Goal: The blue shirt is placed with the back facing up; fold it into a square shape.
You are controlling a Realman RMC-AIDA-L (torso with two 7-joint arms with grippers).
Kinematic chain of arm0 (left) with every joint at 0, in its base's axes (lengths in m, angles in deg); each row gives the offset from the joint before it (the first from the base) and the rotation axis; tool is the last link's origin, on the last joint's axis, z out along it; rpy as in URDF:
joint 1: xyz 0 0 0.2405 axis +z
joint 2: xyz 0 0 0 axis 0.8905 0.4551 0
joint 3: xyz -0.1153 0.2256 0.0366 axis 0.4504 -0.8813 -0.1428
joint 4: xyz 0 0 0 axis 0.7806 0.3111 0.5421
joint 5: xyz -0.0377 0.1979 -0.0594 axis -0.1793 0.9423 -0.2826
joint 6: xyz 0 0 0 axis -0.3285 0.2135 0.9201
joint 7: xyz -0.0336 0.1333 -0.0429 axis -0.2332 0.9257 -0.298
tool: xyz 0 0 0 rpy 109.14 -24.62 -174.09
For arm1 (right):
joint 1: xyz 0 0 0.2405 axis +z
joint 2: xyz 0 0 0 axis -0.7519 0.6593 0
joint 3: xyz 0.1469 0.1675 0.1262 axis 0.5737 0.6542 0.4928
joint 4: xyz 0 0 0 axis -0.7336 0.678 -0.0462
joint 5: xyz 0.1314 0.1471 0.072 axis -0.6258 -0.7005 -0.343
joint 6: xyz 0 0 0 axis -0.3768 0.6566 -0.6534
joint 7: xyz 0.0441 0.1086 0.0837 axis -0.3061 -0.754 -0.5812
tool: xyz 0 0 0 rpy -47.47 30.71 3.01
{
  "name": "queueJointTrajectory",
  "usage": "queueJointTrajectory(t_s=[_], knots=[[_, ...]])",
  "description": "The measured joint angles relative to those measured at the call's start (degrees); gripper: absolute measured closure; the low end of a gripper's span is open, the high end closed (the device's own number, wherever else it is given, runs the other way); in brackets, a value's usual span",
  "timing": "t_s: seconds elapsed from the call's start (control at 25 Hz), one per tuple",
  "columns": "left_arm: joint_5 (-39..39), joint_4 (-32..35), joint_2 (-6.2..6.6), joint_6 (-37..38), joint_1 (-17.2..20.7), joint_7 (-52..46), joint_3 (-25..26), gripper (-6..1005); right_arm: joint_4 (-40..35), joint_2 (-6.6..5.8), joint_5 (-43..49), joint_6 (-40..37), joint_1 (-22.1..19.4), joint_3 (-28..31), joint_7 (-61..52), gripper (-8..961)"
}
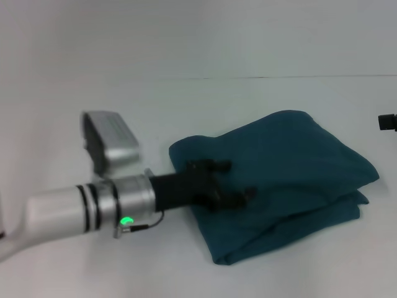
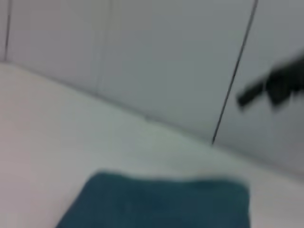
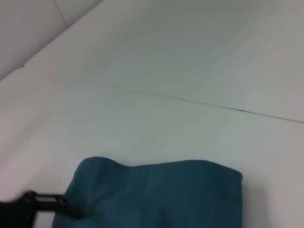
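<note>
so the left gripper [image 1: 226, 183] reaches in from the worktop's [image 1: 260, 102] left side and sits on top of the blue shirt [image 1: 291, 155] near its left edge, fingers spread fairly wide, holding nothing. the shirt is folded into a thick, roughly square bundle right of the middle. the right gripper [image 1: 388, 121] just peeks in at the right edge, can't tell its state.

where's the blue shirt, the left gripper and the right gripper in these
blue shirt [image 1: 298, 155], head view, top folded layer.
left gripper [image 1: 232, 182], head view, between its fingertips over the shirt.
right gripper [image 1: 388, 121], head view, dark tip at the right edge.
</note>
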Motion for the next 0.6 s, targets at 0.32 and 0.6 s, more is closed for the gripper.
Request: queueJointTrajectory(t_s=[0.32, 0.6], knots=[[8.48, 26.15, 0.52, 7.04, 10.76, -41.36, -1.59, 162, -0.05, -0.02, 0.05, 0.39, -0.57, -0.01, 1.11, 13], [27.83, 27.38, 2.94, 6.64, 5.08, -73.51, 0.19, 150, -0.06, -0.02, 0.02, 1.12, -0.53, -0.31, 1.82, 13]])
